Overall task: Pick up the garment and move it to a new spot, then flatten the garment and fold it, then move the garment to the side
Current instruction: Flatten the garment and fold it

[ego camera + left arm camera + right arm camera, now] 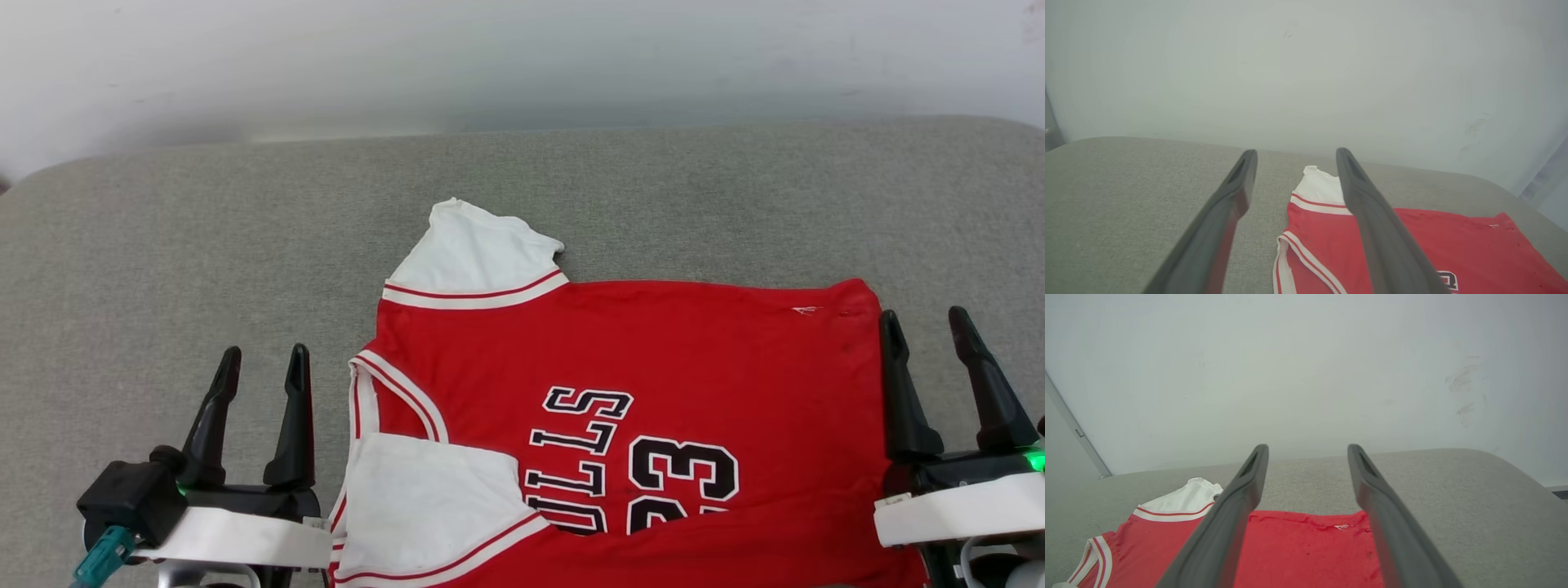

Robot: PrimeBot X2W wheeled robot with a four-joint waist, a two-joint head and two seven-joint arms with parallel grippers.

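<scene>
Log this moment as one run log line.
garment: flat on grey surface, near sleeve folded in; left gripper: open, empty; right gripper: open, empty

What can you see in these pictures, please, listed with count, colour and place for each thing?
Red jersey-style T-shirt with white short sleeves and black BULLS 23 print: one, red and white, spread print-up on the padded surface, neck toward the robot's left.
Grey woven-fabric padded surface: one, grey, under the shirt, reaching back to the wall.
Plain white wall: one, white, behind the surface.
Left claw: one, dark fingers, open and empty, beside the shirt's neck end.
Right claw: one, dark fingers, open and empty, at the shirt's hem end.
</scene>
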